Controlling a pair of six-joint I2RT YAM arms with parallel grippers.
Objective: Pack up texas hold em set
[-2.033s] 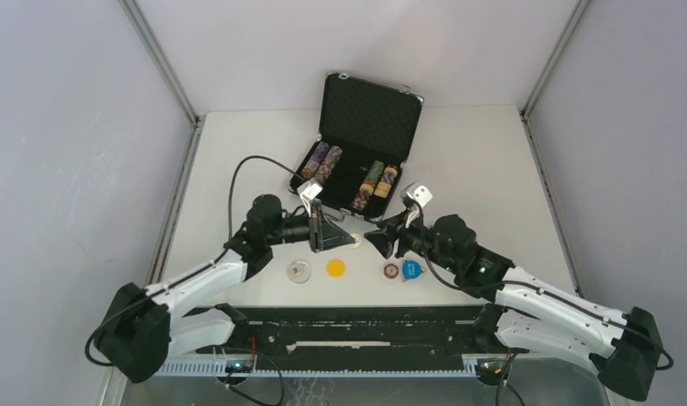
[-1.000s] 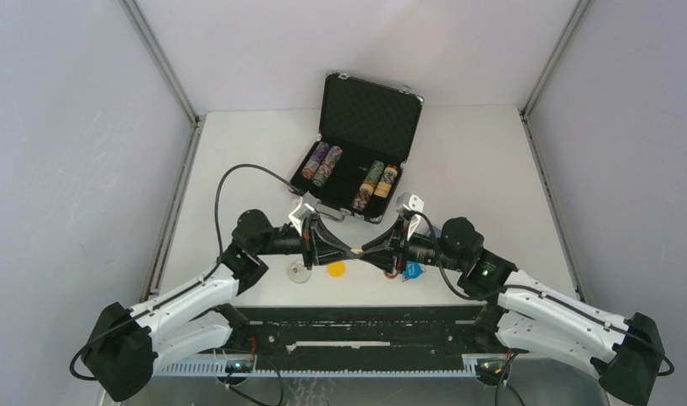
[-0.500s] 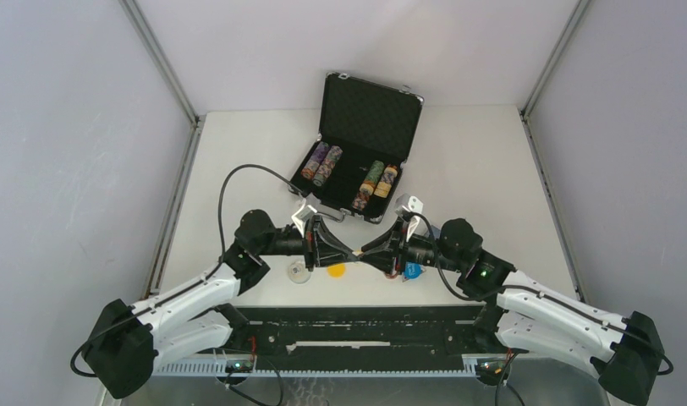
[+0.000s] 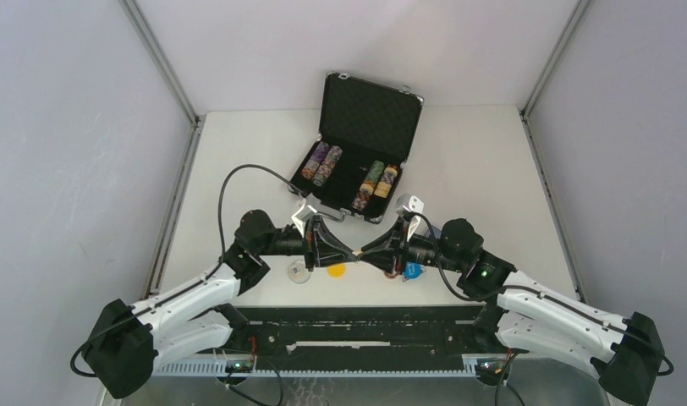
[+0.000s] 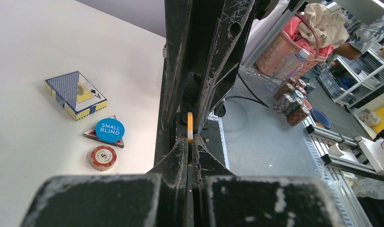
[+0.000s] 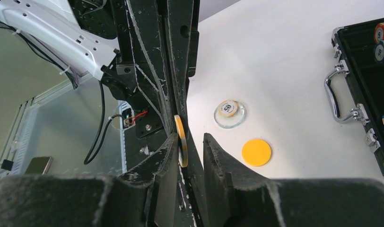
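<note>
Briefcase [image 4: 370, 118] open at back of table [image 4: 492, 169], lid up, chip rolls [image 4: 321, 163] in tray. Left gripper [image 5: 189, 144] clamped on edge-on yellow chip [image 6: 181, 142], tip to tip with right gripper [image 6: 190, 139]; right jaws apart, straddling chip, one finger touching it. Card deck [image 5: 75, 94], blue token [image 5: 109, 130], yellow token [image 6: 256, 152], clear token [image 6: 229, 113] loose on table near front
</note>
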